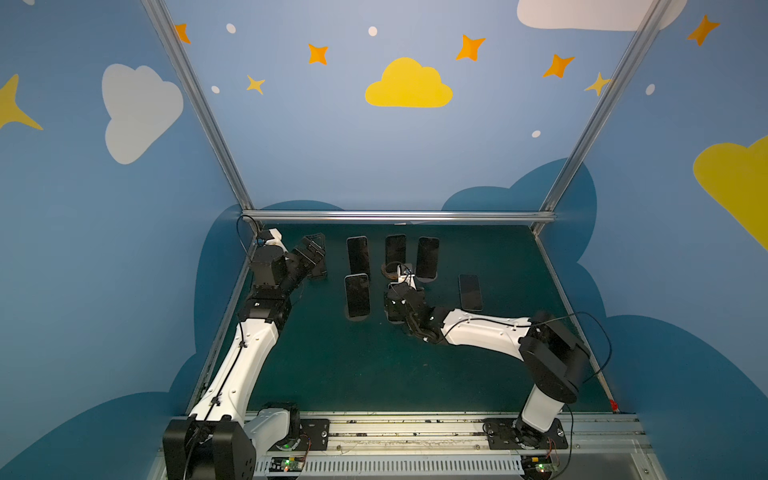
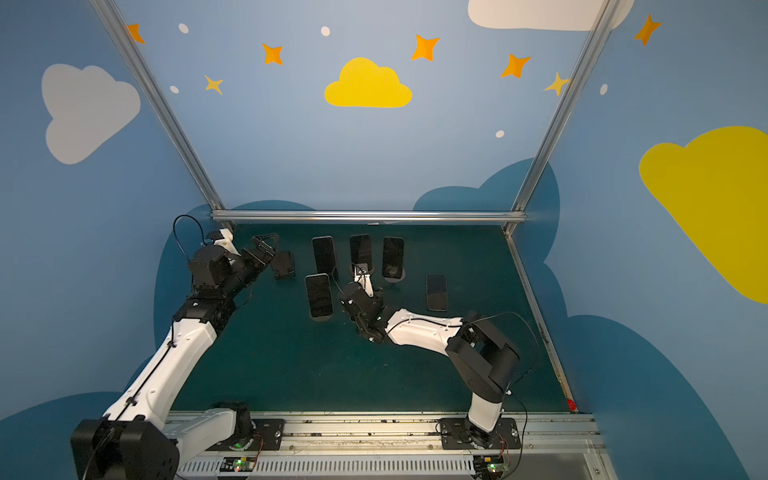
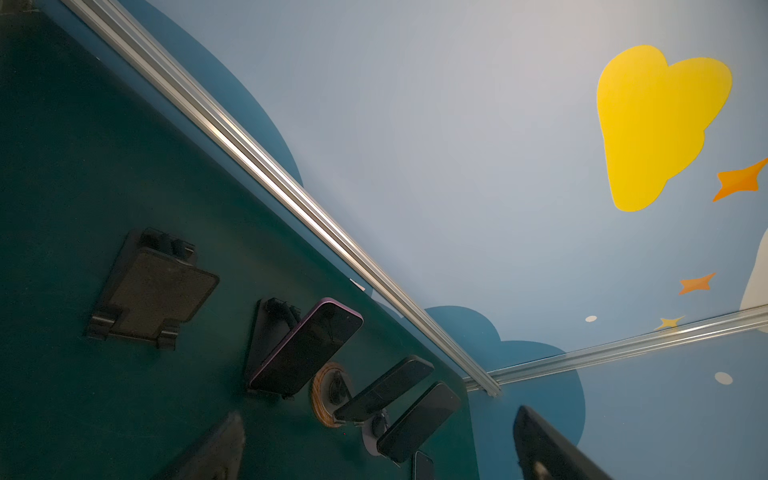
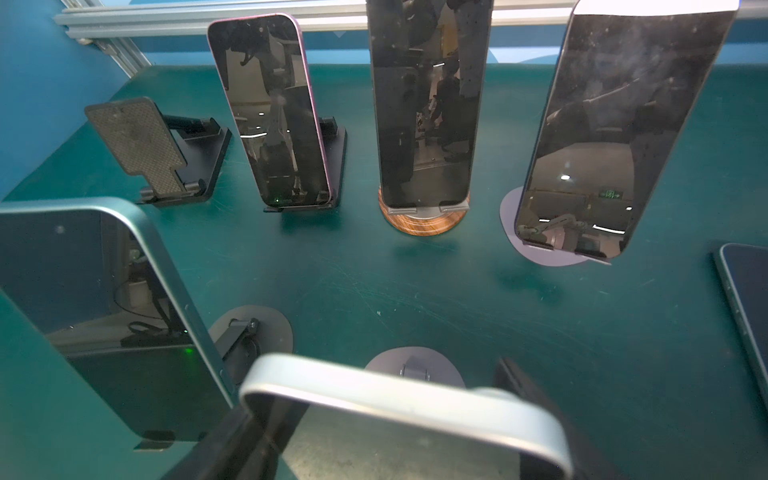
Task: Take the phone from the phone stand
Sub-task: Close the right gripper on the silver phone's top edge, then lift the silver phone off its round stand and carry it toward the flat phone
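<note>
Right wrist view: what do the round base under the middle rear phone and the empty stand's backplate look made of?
Round base: wood or wood-look veneer, glossy; brown grain rings show. Empty stand's backplate: probably a matte black rubbery pad over plastic; fine woven texture, no shine.

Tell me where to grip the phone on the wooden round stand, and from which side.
Grip the phone by its two long edges, upper half, coming down from above. It stands upright, leaning slightly back, its bottom edge resting on the grey metal prongs above the wooden base, so it probably lifts out upward. The neighbouring phones stand apart, leaving finger room.
</note>
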Robot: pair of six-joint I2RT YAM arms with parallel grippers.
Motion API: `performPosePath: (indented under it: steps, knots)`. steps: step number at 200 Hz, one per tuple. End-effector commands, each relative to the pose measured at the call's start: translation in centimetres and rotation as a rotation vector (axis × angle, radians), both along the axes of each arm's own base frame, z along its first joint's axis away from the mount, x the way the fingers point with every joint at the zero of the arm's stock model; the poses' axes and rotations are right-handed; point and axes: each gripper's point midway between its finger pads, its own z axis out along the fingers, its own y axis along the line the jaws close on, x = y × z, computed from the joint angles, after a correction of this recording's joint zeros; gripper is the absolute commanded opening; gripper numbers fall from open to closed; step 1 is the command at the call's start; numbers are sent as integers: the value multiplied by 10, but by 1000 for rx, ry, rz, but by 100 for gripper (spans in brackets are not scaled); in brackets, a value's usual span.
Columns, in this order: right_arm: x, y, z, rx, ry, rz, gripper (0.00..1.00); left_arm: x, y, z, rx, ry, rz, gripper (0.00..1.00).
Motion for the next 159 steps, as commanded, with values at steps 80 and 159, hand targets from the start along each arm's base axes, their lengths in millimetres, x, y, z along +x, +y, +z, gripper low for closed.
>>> performPosePath:
  steps: [80,159]
  knots:
    - [-8,2,18,23,-43,60,72,1,1,2,-9,-18,-3,100]
    - [-13,1,46,24,-66,83,70,0,-4,4,-14,-29,-23,100]
